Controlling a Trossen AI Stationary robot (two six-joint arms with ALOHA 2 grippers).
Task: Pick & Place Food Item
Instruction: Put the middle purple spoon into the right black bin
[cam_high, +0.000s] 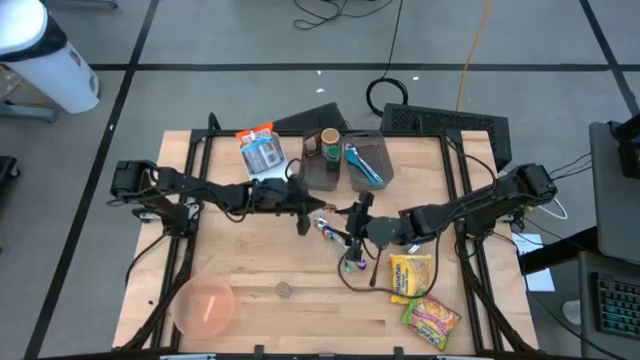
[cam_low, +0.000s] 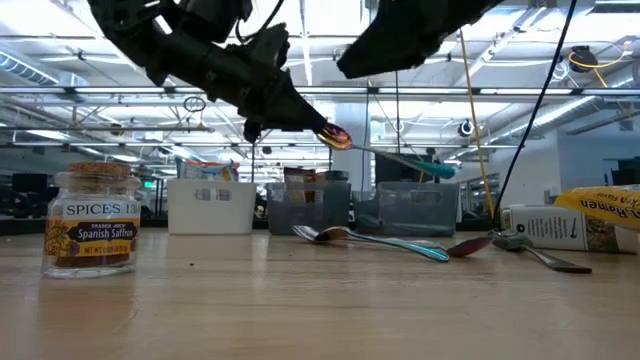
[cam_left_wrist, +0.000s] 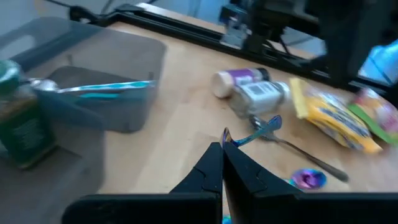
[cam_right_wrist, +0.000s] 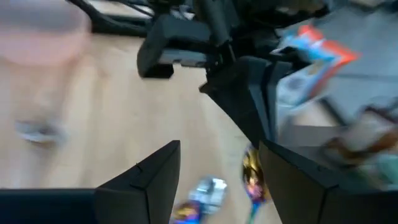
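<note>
Where grey flooring surrounds it, wooden table (cam_high: 250, 270) stands.

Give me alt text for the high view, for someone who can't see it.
Seen from above, the left gripper and right gripper meet near the middle of a wooden table. Grey bins sit behind them, noodle packets front right, a pink bowl front left.

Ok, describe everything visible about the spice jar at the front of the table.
The spice jar is small, clear and glass-looking, stopped with a cork. Its label reads SPICES, then Spanish Saffron on a dark band. It stands upright on the wooden table, alone near the front edge, touching nothing else. From above it shows only as a small round top.
</note>
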